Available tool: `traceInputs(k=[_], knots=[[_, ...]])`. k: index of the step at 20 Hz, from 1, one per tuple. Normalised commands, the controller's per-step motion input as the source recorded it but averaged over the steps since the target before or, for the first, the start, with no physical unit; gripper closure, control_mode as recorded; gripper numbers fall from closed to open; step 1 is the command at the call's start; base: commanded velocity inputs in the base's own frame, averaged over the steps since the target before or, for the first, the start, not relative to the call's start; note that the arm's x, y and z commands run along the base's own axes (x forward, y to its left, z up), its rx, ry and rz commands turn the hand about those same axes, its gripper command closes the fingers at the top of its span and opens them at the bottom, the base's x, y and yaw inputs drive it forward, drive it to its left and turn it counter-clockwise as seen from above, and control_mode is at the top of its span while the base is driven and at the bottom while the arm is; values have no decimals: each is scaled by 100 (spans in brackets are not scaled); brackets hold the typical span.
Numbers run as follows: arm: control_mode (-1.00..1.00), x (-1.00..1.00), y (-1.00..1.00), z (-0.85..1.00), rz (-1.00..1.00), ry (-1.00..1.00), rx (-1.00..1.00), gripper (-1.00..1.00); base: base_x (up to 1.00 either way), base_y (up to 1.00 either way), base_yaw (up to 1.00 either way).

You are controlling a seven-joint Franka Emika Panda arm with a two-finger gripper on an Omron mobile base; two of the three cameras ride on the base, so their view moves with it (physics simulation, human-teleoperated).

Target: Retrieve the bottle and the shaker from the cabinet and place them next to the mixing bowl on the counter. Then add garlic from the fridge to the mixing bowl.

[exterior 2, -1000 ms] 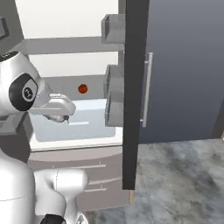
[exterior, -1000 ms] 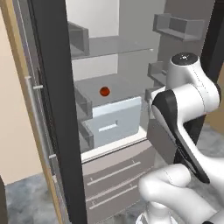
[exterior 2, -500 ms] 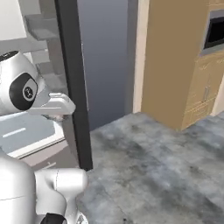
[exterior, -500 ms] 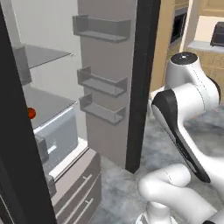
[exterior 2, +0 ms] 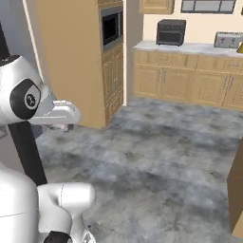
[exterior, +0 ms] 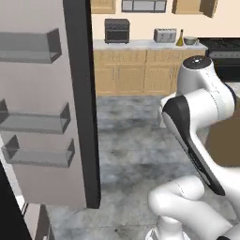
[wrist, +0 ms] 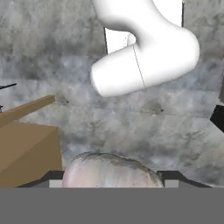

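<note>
Only hand view: garlic [wrist: 111, 170] between fingers.

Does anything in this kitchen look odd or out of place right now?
One thing: the fridge door stands wide open while the robot faces away toward the far counter. The claw holds a pale, papery bulb, likely the garlic. The bottle and mixing bowl stand upright; nothing looks spilled.
</note>
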Motion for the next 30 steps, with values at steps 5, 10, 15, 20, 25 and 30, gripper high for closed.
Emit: traceInputs(k=[5, 10, 15, 20, 25, 30], knots=[[100, 0, 0, 0, 0, 0, 0, 100, 5, -43, -79], [100, 0, 0, 0, 0, 0, 0, 100, 75, -52, -36], [100, 0, 0, 0, 0, 0, 0, 100, 100, -66, 3], [100, 0, 0, 0, 0, 0, 0, 100, 100, -31, 11], [100, 0, 0, 0, 0, 0, 0, 100, 100, 8, 6], [100, 0, 0, 0, 0, 0, 0, 100, 100, 7, 0]])
